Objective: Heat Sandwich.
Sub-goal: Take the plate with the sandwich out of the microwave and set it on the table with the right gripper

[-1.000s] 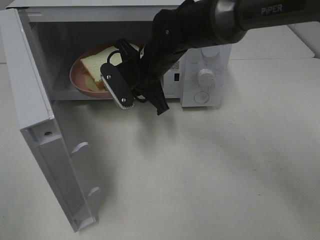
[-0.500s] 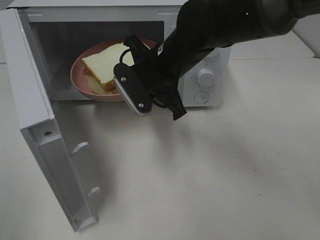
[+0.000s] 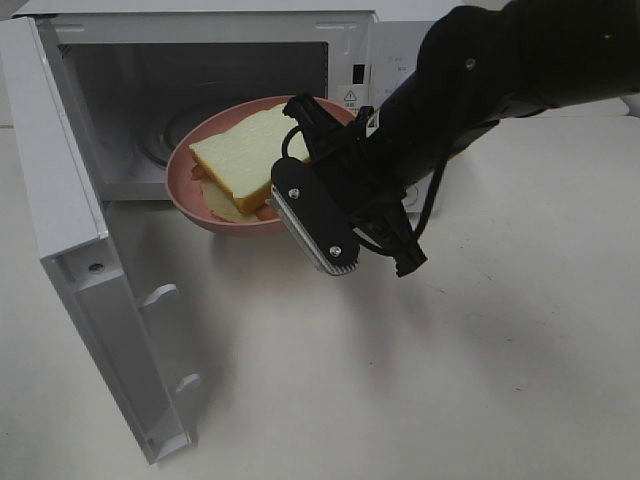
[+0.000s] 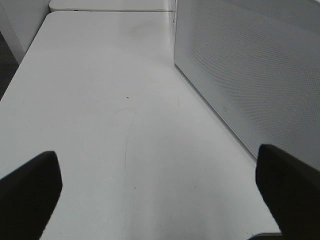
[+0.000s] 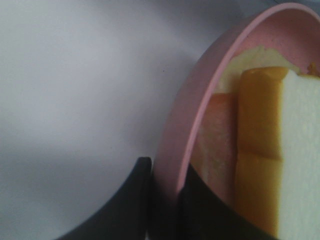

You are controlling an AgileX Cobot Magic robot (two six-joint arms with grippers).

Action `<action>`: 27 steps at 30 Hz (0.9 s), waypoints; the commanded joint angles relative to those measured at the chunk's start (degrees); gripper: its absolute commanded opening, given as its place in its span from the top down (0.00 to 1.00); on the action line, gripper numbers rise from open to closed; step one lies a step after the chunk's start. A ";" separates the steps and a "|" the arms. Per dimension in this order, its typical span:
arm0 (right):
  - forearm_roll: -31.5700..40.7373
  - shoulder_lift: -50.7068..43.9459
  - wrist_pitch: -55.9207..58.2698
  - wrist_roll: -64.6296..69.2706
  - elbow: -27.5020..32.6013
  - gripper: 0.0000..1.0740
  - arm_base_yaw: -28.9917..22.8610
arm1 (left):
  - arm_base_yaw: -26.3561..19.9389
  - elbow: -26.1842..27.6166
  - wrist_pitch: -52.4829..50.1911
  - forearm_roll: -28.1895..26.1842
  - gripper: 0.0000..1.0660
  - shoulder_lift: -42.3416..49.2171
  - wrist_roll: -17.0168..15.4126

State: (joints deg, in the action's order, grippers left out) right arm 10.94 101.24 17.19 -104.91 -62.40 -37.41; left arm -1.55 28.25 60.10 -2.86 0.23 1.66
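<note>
The sandwich [image 3: 245, 155], thick white bread with a tan crust and yellowish filling, lies on a round pink plate [image 3: 195, 195]. The plate hangs at the open mouth of the white microwave [image 3: 200, 30], wholly outside the cavity. My right gripper [image 3: 292, 185] is shut on the plate's near right rim. The right wrist view shows this grip close up: the right gripper [image 5: 165, 192] pinches the pink plate rim [image 5: 200, 95], with the sandwich [image 5: 300, 150] just behind. My left gripper [image 4: 159, 192] stands open over bare table, its fingertips wide apart, and it does not show in the high view.
The microwave door [image 3: 70, 230] swings wide open to the left, jutting toward the table's front. The control panel [image 3: 395, 50] is mostly hidden behind my right arm. In the left wrist view, the microwave's perforated side wall [image 4: 250, 75] stands close by.
My right gripper has drawn the plate with the sandwich out of the microwave cavity, rightward and toward the front. The left gripper has stayed open.
</note>
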 commanded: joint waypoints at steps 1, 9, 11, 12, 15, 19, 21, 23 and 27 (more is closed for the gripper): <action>0.46 -2.75 -2.12 -0.17 2.01 1.00 0.06 | 0.29 -0.06 -0.74 -0.46 0.08 0.92 0.06; 0.40 -9.57 -2.18 -0.17 9.17 1.00 -0.11 | 0.29 -0.06 -0.74 -0.46 0.08 0.92 0.06; 0.40 -10.37 -2.18 -0.17 9.85 1.00 -0.11 | 0.29 -0.06 -0.74 -0.46 0.08 0.92 0.06; 0.40 -11.97 -2.18 -0.17 10.94 1.00 -0.11 | 0.29 -0.06 -0.74 -0.46 0.08 0.92 0.06; 0.46 -14.09 -2.58 0.00 12.61 1.00 -0.11 | 0.29 -0.06 -0.74 -0.46 0.08 0.92 0.06; 0.46 -16.73 -2.81 0.52 14.84 1.00 -0.11 | 0.29 -0.06 -0.74 -0.46 0.08 0.92 0.06; 0.46 -17.42 -2.81 0.63 15.47 1.00 -0.11 | 0.29 -0.06 -0.74 -0.46 0.08 0.92 0.06; 0.46 -19.42 -2.81 1.20 17.25 1.00 -0.11 | 0.29 -0.06 -0.74 -0.46 0.08 0.92 0.06; 0.46 -22.23 -2.75 2.75 19.60 1.00 -0.11 | 0.29 -0.06 -0.74 -0.46 0.08 0.92 0.06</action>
State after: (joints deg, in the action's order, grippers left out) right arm 10.94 80.73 16.04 -103.08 -43.37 -37.41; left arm -1.55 28.25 60.10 -2.86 0.23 1.66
